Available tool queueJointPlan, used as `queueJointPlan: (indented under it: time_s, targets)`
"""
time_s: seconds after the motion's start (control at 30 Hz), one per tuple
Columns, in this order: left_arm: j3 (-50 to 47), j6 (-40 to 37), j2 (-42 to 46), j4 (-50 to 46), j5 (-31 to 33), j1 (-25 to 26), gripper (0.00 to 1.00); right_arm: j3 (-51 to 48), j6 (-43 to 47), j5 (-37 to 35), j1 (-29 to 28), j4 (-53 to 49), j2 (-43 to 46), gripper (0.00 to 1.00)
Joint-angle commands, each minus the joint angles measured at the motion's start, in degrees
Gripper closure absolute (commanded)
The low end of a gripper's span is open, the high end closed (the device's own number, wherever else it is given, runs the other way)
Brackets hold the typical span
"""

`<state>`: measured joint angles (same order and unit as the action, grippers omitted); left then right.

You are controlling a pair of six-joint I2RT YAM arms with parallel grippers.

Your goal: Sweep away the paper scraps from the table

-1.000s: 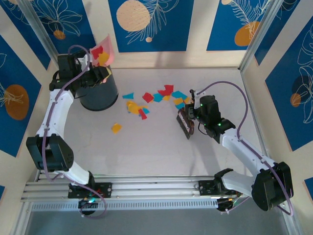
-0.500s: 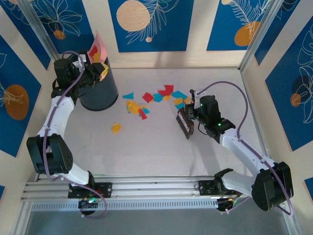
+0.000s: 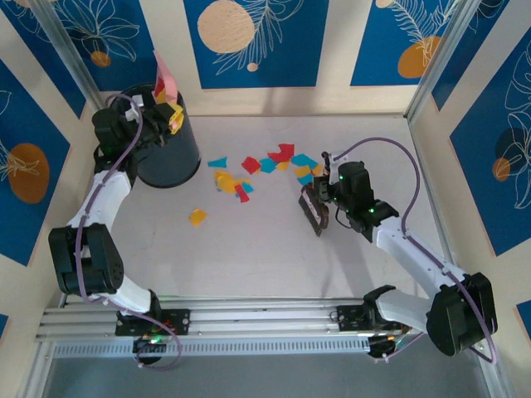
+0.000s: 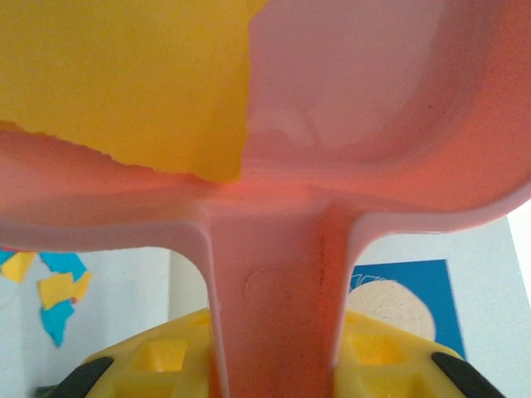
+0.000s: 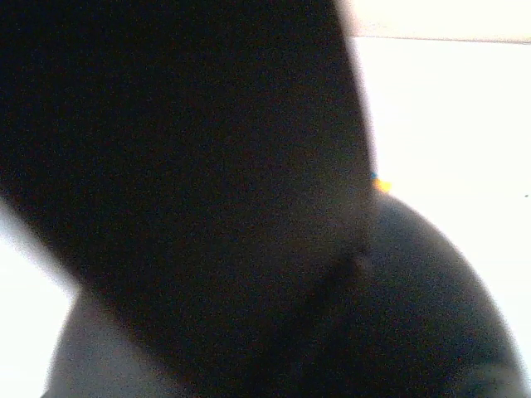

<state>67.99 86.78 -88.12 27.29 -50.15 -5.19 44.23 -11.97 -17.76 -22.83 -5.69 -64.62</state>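
Tilting over the bin [image 3: 170, 162] rim (far-left corner), the dustpan [image 3: 165, 76] holds scraps [image 4: 124, 75].

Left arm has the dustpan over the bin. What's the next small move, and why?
Probably tilt the pink dustpan steeper over the black bin: a yellow scrap sits in its scoop, so it seems not yet emptied. The brush can wait.

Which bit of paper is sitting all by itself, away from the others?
The orange scrap. It lies alone on the table, nearer the arm bases, while the other paper scraps crowd together further back.
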Motion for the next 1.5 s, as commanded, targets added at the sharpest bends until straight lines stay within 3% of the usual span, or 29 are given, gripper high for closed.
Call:
queueJointPlan:
  time_s: [0.0,0.63,0.9,1.23,1.47]
  targets:
    - [-1.21,7.67,-0.52,11.37,-1.09,-0.7,1.0,0.51,-0.77,0.97,0.24,1.29,0.01,1.0]
    - [-7.91,28.61,-2.45,30.42,4.61,-0.17,1.0,0.8,-1.17,1.06,0.24,1.4,-0.51,1.0]
    - [-9.63,41.57,-6.63,44.85,8.7,1.24,1.0,1.17,-1.09,1.02,0.13,1.16,-0.64,1.0]
    - [-10.22,40.88,-6.16,43.88,8.95,1.49,1.0,1.3,-1.13,0.91,0.0,0.95,-0.51,1.0]
    - [-5.92,28.4,-4.53,33.03,2.23,1.61,1.0,1.17,-1.73,1.39,0.11,1.6,-0.35,1.0]
